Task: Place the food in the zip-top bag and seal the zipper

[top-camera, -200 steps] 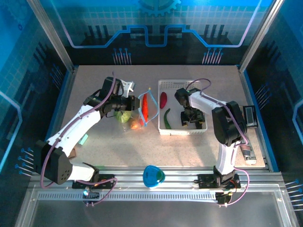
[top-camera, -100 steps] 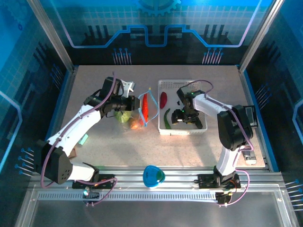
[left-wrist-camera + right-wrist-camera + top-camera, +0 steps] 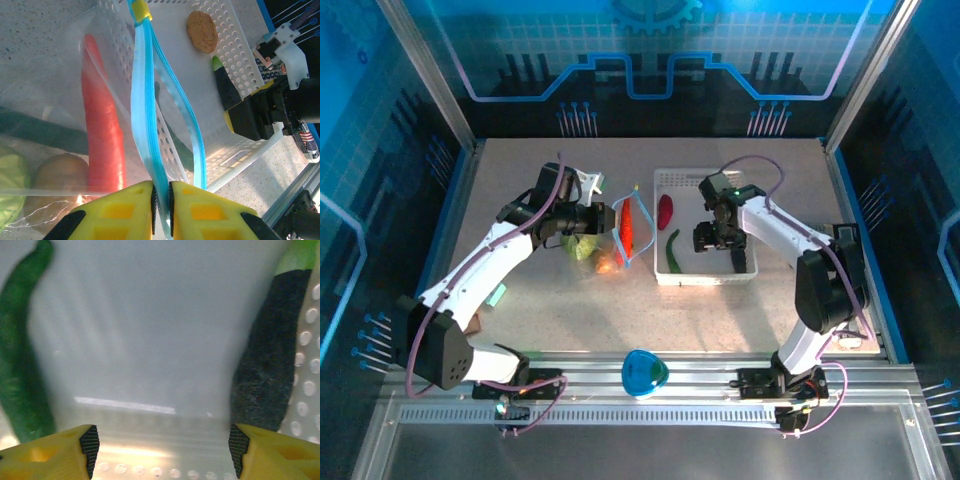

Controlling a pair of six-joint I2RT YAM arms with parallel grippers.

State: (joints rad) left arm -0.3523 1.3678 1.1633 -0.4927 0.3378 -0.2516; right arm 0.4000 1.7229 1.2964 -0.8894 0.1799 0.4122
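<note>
Rightward swing of the right arm's elbow marks the change from the earlier frames, with the right gripper (image 3: 716,240) shifted a little over the white perforated plastic basket (image 3: 692,178); the left arm has held its pose. Jaws of the right gripper stand wide and empty above the smooth basket floor, between a curved bright-green chili-shaped piece (image 3: 20,365) and a straight dark-green cucumber with a pale tip (image 3: 265,375). A red oval piece (image 3: 665,210) lies at the basket's far left. Jaws of the left gripper (image 3: 161,197) are pinched narrow on the thin light-blue zipper strip (image 3: 142,100) of the clear, floppy zip-top bag (image 3: 55,65), which rests on the speckled counter (image 3: 570,310) just beside the basket. Visible through the film are a long smooth orange piece (image 3: 102,130), a round tan piece (image 3: 60,172), a light-green cabbage (image 3: 10,180) and a second dark-green cucumber (image 3: 35,131).
</note>
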